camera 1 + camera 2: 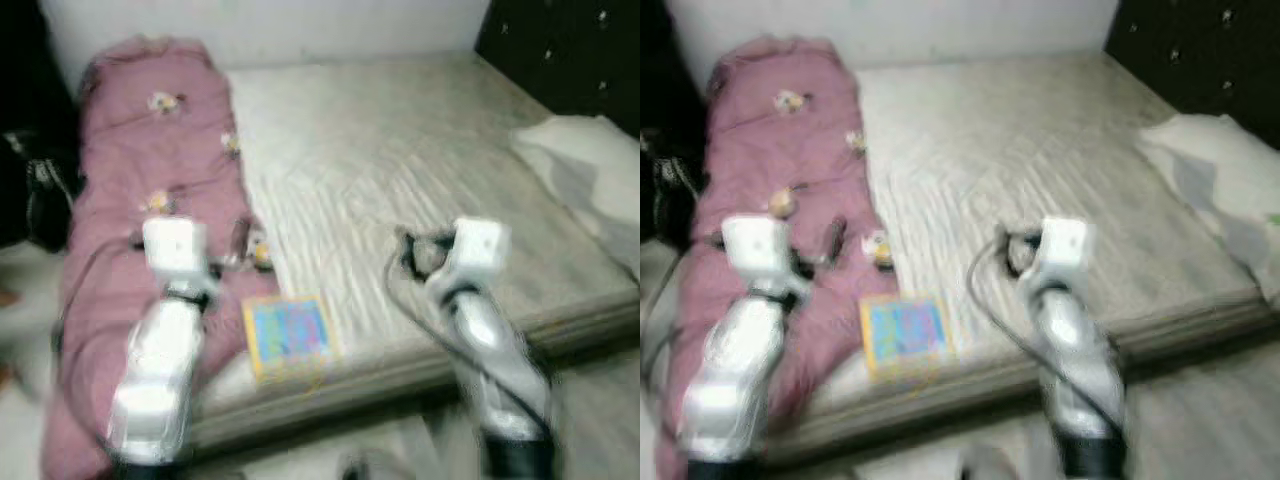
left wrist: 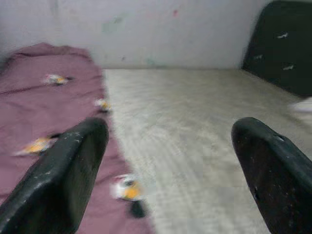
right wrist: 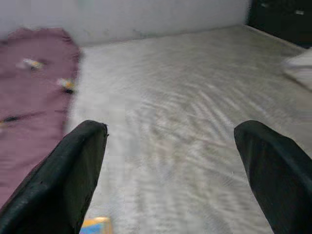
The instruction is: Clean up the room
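A pink quilt (image 1: 140,150) lies bunched along the left side of a bare pale mattress (image 1: 400,150). Small yellow-and-white spots (image 1: 160,101) dot the quilt; the blur hides whether they are print or loose things. A colourful blue-and-yellow book (image 1: 288,333) lies flat near the bed's front edge, between my two arms. My left gripper (image 2: 170,165) is open and hovers over the quilt's inner edge, just behind the book. Over the mattress, right of the book, my right gripper (image 3: 170,170) is open with nothing between its fingers.
A white pillow (image 1: 590,165) rests at the right edge of the bed. A black padded headboard (image 1: 570,50) stands at the back right, a pale wall behind. A dark bag (image 1: 40,190) hangs at the far left. Pale floor shows in front.
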{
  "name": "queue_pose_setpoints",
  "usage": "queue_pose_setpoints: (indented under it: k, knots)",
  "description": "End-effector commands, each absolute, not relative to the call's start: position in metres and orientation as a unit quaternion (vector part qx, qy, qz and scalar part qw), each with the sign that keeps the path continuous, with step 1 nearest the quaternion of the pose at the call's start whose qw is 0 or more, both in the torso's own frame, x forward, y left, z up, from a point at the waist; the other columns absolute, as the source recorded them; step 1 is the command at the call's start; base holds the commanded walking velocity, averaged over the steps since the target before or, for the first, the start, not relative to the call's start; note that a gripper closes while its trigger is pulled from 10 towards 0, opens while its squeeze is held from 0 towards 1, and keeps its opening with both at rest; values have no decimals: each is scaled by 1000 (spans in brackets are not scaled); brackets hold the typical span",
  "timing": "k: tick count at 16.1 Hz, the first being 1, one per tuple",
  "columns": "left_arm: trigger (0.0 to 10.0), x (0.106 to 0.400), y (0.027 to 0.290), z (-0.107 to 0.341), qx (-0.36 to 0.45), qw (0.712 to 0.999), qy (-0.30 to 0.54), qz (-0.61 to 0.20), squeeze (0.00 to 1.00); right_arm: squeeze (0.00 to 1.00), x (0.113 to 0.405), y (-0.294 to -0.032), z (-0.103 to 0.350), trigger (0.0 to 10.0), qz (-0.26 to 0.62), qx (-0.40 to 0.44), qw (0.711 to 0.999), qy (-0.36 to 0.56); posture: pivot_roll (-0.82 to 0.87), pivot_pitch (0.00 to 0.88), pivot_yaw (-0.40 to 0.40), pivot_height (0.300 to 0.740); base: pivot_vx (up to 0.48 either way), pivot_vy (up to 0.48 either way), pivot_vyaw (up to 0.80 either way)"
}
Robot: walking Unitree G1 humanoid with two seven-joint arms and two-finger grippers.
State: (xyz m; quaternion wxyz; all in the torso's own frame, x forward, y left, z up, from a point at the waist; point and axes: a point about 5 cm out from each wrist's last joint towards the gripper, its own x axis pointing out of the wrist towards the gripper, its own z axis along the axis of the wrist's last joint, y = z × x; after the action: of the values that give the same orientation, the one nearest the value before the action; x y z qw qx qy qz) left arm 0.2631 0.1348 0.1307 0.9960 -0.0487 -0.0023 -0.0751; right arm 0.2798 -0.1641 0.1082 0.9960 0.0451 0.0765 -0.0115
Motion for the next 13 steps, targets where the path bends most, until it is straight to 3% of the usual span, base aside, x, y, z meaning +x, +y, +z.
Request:
queue_pose_setpoints:
  k: [1,7,13]
  knots:
    - [10000,262,146,132,-37,997,-3,-61,0,0,282,-155,111,10000,2,51,996,77,6,0,-20,740,304,0,0]
    - [10000,261,146,125,-48,998,21,-31,0,0,281,-154,108,10000,7,51,995,89,10,0,-17,740,43,0,0]
    - [10000,268,147,131,-42,999,9,-29,0,0,287,-152,111,10000,13,51,995,85,2,0,-6,740,0,451,0]
